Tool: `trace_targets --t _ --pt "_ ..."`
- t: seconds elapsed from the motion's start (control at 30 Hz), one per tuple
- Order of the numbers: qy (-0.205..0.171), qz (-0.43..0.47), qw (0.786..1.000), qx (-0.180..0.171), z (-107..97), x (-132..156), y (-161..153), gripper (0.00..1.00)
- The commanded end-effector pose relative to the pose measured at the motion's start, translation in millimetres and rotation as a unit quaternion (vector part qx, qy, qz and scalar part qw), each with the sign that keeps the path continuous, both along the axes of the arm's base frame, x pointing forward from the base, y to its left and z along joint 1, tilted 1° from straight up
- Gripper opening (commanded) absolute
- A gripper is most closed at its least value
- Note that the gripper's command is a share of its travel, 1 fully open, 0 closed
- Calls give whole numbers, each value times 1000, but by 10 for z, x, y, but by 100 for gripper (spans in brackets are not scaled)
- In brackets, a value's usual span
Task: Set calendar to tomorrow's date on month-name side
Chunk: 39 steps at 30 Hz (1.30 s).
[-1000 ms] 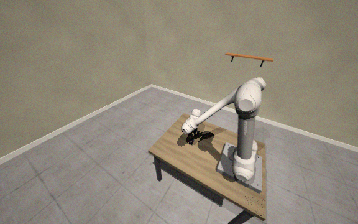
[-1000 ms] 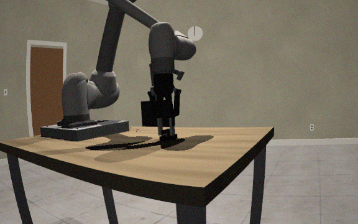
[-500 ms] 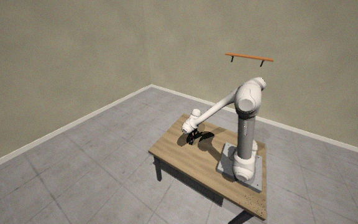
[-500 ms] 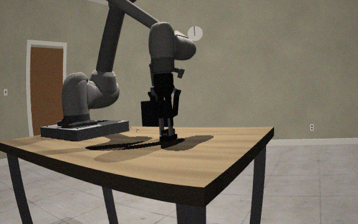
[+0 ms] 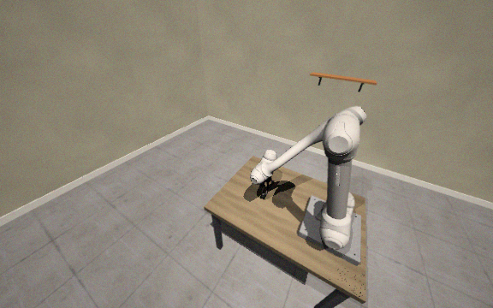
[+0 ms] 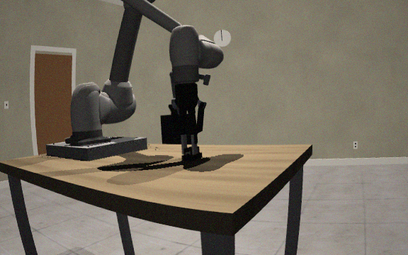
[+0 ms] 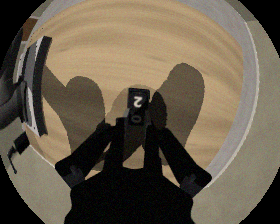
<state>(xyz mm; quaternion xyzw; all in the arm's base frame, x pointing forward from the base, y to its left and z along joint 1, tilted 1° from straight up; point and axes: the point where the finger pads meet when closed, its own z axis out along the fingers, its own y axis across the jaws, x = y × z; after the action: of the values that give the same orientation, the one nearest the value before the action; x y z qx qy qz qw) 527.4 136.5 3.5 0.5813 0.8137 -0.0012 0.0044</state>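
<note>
Jaws (image 5: pixel 265 192) (image 6: pixel 190 150): pointing down, a narrow gap between the fingers, which straddle the calendar's lower end in the wrist view; whether they pinch it, I cannot tell.
Calendar (image 5: pixel 264 196) (image 6: pixel 192 156) (image 7: pixel 138 91): small and dark, low at the bench top beneath the jaws.
Long axis: up and down in the wrist view, across the direction to the arm's base.
Digits: a bright white 2 (image 7: pixel 137 102) and a dimmer 0 (image 7: pixel 135 119), one above the other in that view; the month side cannot be made out.
In the way: the fingers and shadow partly hide the 0 end.
Bench (image 5: pixel 238 210) (image 6: pixel 261 170) (image 7: pixel 141 45): wood-topped, dark shadows around the calendar.
Base plate (image 5: pixel 306 228) (image 6: pixel 140 143) (image 7: pixel 45 90): well apart from the calendar, carrying the arm.
Far wall: a round clock (image 6: pixel 222 37) and a brown door (image 6: pixel 52 103).
</note>
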Motion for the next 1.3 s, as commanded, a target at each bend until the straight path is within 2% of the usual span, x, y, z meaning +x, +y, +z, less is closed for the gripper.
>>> trace_targets --t 0.0,0.43,0.57,0.63,0.87,0.97,1.07,1.27 --pt "0 0 1000 0 0 0 0 16" --pt "0 0 1000 0 58 -1 1 16" --pt "0 0 1000 0 251 -2 2 16" --pt "0 0 1000 0 251 -2 2 16" --pt "0 0 1000 0 767 -5 6 16" --pt "0 0 1000 0 926 -6 7 16" --pt "0 0 1000 0 994 -6 7 16" --pt "0 0 1000 0 1000 -6 7 16"
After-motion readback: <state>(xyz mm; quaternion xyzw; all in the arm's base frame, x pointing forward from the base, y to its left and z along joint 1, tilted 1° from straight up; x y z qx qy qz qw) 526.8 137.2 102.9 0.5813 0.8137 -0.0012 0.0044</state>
